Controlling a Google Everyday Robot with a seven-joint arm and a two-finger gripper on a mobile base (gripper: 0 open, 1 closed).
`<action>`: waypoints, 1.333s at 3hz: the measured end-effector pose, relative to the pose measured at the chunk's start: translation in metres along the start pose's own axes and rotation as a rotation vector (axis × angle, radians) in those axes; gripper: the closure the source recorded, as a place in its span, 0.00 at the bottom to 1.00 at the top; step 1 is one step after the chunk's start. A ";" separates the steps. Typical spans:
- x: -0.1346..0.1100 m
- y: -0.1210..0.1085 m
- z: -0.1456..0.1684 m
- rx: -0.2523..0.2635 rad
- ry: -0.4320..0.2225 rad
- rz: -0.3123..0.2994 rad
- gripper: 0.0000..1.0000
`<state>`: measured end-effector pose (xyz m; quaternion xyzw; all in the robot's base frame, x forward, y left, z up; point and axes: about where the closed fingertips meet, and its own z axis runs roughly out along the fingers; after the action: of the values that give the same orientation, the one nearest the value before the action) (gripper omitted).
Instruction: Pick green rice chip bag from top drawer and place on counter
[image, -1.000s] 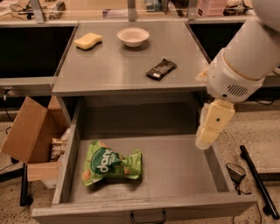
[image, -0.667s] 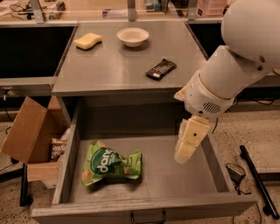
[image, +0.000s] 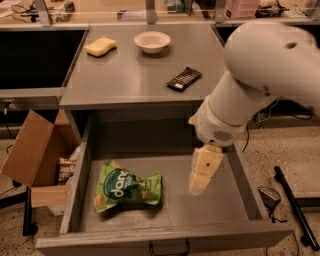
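My gripper (image: 204, 172) hangs over the drawer's (image: 210, 212) right half, carrying nothing; how far it stands open I cannot tell; the bag (image: 127, 186) lies on the drawer floor toward the left wall, apart from my gripper, long axis running wall to wall; glossy crinkled green film, pinched mid-length; drawer grey, matte, flat-bottomed.

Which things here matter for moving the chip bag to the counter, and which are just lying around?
Job: chip bag, lying in the drawer; counter; gripper, over the drawer, apart from the bag.
Lying about: sponge, bowl, black bar, cardboard box.
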<state>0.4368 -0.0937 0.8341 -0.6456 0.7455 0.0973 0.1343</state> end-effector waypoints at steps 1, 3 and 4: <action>-0.005 0.001 0.063 -0.040 0.052 -0.040 0.00; -0.019 -0.010 0.145 -0.069 0.048 -0.068 0.00; -0.033 -0.014 0.179 -0.086 0.017 -0.081 0.00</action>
<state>0.4680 -0.0075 0.6763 -0.6810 0.7151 0.1182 0.1040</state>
